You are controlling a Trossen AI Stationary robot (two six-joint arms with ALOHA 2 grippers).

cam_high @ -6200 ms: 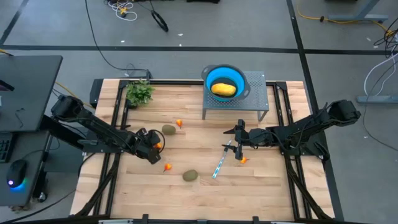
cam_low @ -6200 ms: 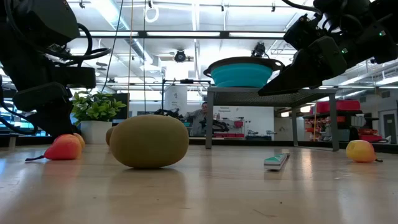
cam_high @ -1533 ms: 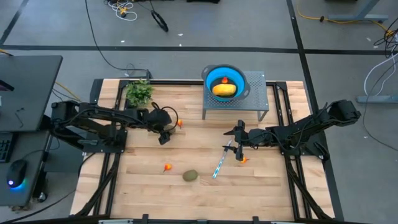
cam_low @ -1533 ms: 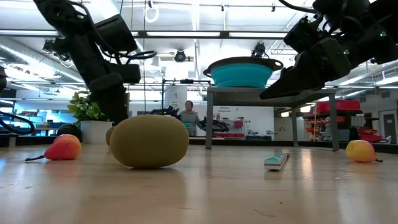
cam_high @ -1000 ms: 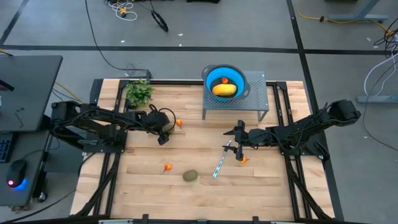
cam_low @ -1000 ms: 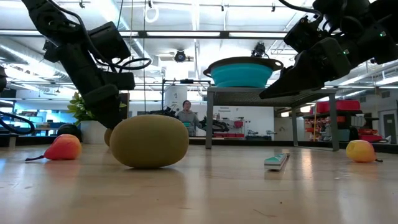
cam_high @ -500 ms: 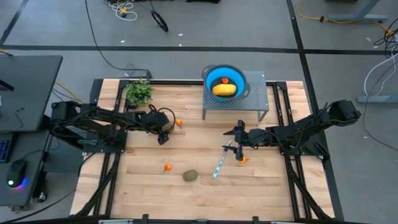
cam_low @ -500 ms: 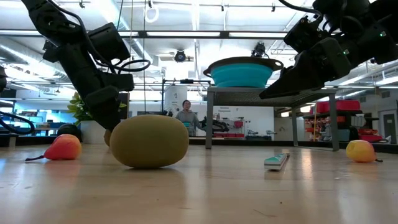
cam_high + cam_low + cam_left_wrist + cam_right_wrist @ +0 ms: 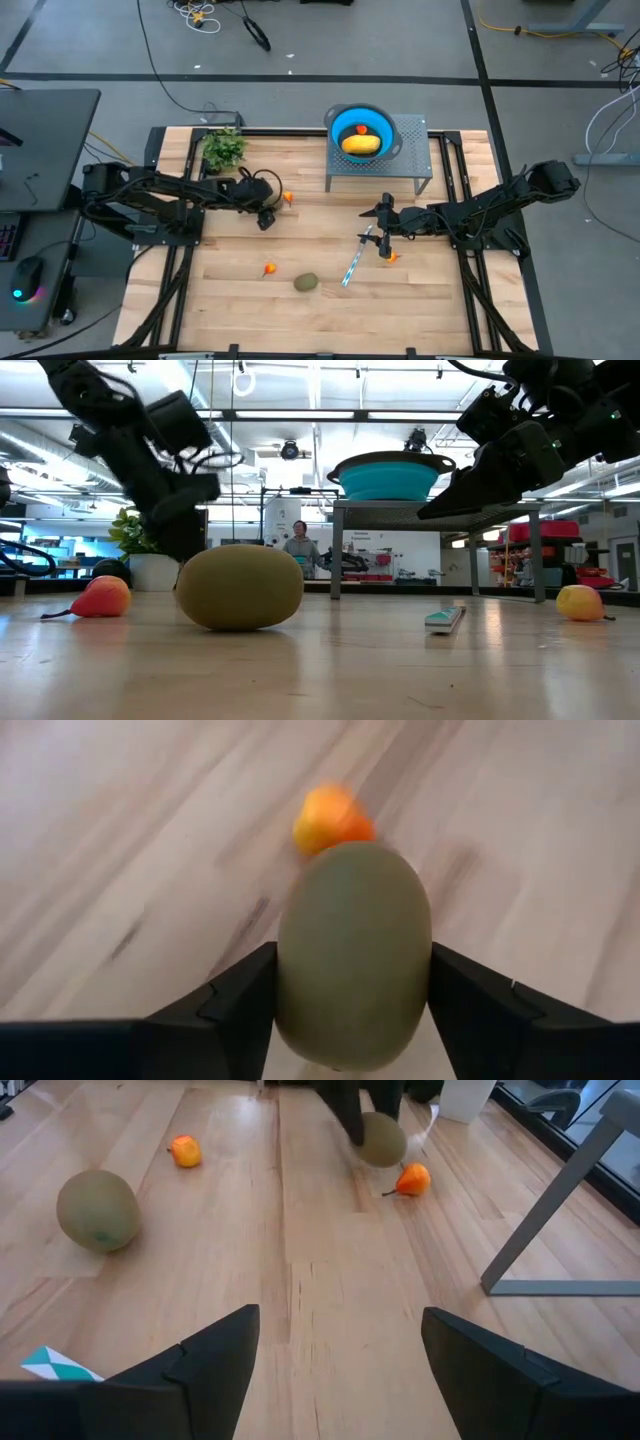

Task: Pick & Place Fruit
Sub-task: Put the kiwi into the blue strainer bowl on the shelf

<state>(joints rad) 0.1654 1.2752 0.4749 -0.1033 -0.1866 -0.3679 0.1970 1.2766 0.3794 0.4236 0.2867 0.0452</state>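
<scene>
You will find no writing, label, brand, number or sign that can be read in any of these views. The signs and panels in the room behind the worktop [image 9: 330, 660] are too small and too far off to make out, and nothing lying on the worktop carries legible print.

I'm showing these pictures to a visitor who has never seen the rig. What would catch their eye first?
Probably the bright blue bowl on its grey stand at the table's far edge, holding a yellow-orange fruit. Next, the left gripper, closed on a kiwi near the green plant. The right gripper hangs open beside the silver-blue utensil.
</scene>
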